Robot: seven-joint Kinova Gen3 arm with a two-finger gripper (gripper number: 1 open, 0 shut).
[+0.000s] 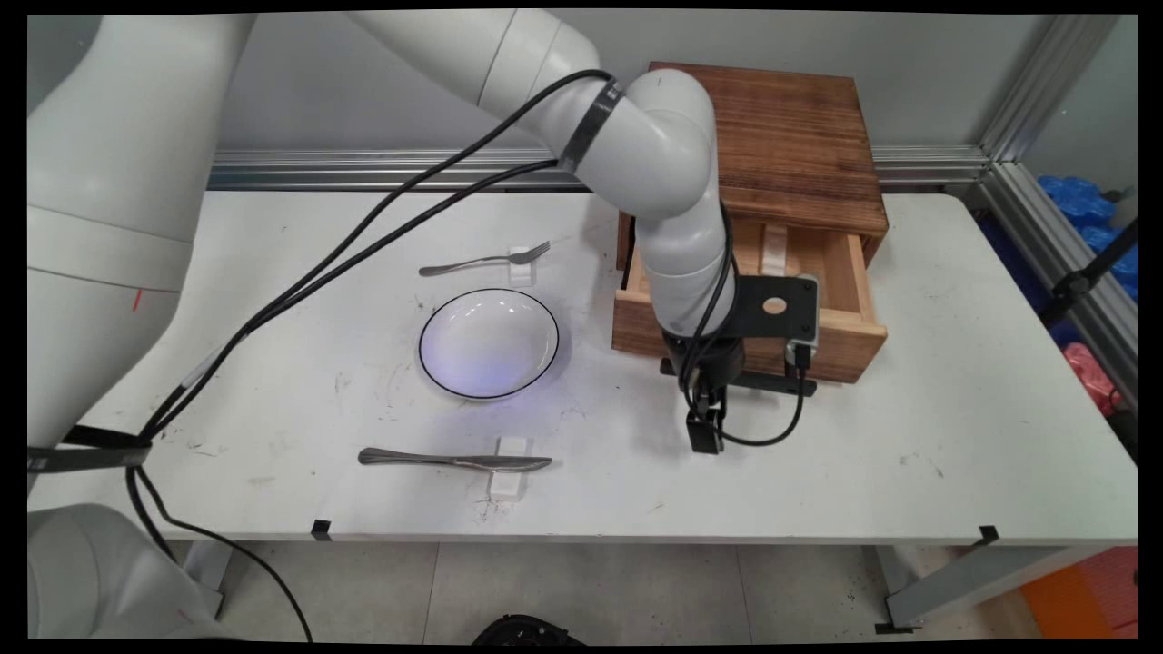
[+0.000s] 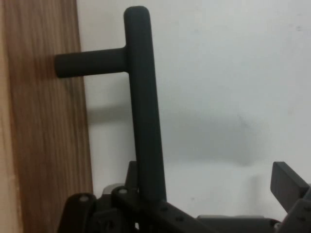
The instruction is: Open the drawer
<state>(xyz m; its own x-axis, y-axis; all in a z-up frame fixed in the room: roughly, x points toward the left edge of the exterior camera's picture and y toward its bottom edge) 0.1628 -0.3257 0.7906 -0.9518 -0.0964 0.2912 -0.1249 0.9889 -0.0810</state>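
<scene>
Gripper (image 1: pixel 706 434) is hanging with jaws spread, the drawer (image 1: pixel 845 341) handle (image 2: pixel 146 116) lying just inside one finger (image 2: pixel 287 184)

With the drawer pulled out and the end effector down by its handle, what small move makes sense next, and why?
Probably keep pulling the handle toward the front table edge to open the drawer further: the fingers look spread, but one is hooked behind the bar.
</scene>
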